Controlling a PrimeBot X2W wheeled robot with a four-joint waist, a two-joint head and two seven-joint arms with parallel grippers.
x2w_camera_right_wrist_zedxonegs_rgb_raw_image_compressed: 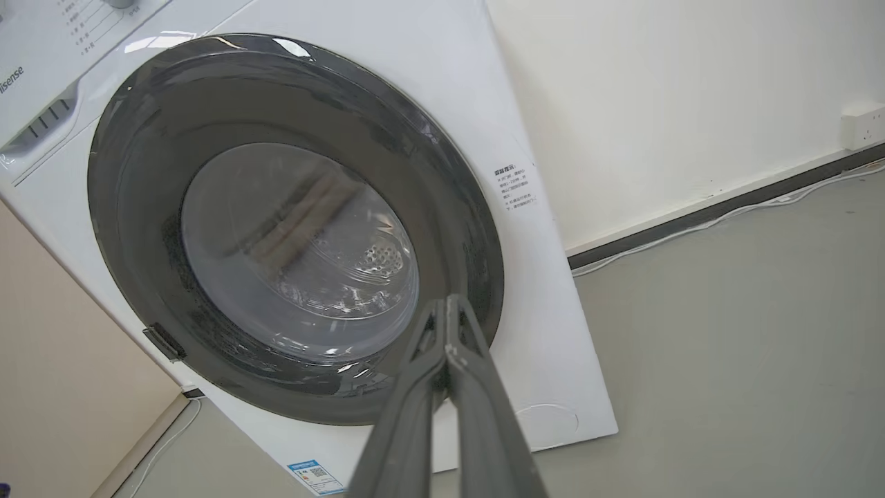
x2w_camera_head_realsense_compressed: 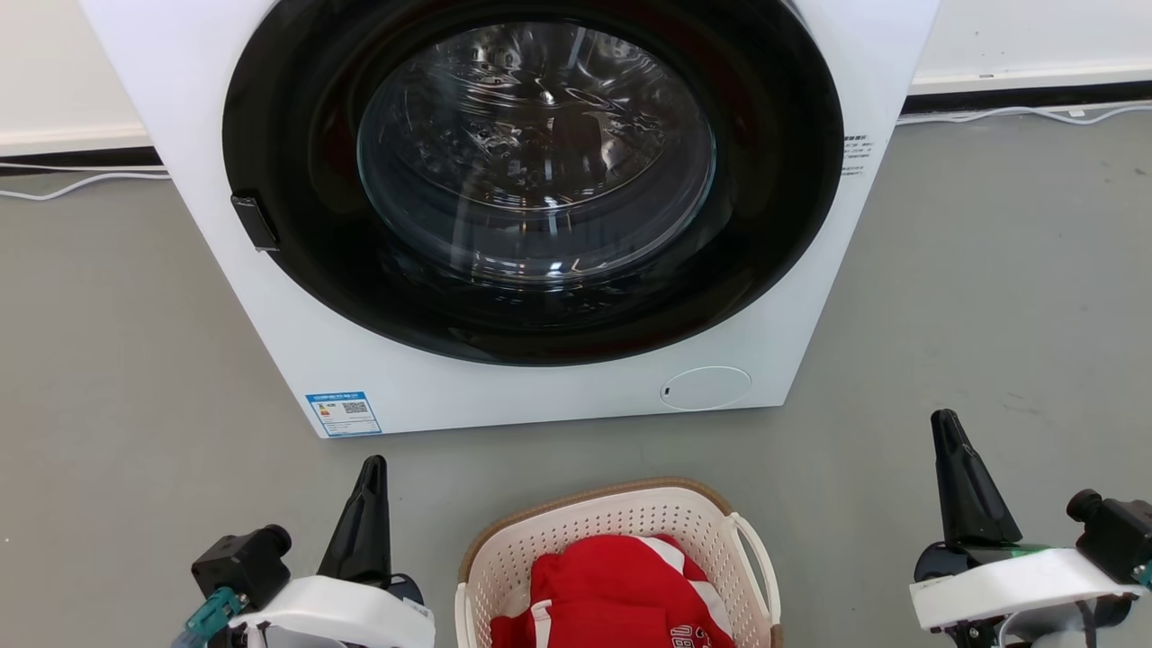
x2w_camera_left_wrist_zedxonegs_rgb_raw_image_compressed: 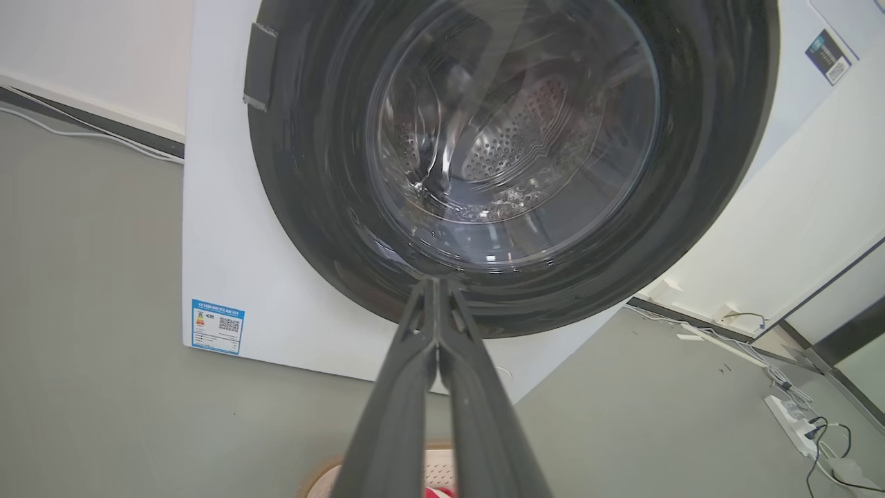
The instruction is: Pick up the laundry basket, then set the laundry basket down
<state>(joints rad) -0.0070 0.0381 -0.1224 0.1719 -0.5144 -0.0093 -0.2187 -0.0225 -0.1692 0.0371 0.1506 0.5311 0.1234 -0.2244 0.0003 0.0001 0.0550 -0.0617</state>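
Observation:
The laundry basket (x2w_camera_head_realsense_compressed: pixel 630 526), cream-white and perforated with a brown rim and a white loop handle on its right side, stands on the grey floor at the bottom middle of the head view, holding red and white clothing (x2w_camera_head_realsense_compressed: pixel 621 589). A sliver of the basket's rim (x2w_camera_left_wrist_zedxonegs_rgb_raw_image_compressed: pixel 437 472) shows at the bottom of the left wrist view. My left gripper (x2w_camera_head_realsense_compressed: pixel 371 472) hangs to the basket's left, fingers pressed together and empty. My right gripper (x2w_camera_head_realsense_compressed: pixel 945 427) is well to the basket's right, also shut and empty. Neither touches the basket.
A white front-loading washing machine (x2w_camera_head_realsense_compressed: pixel 378 378) with its round dark glass door (x2w_camera_head_realsense_compressed: pixel 531 171) closed stands just beyond the basket. Cables run along the wall base (x2w_camera_head_realsense_compressed: pixel 1026 112). A power strip (x2w_camera_left_wrist_zedxonegs_rgb_raw_image_compressed: pixel 792 418) lies on the floor by the machine's side.

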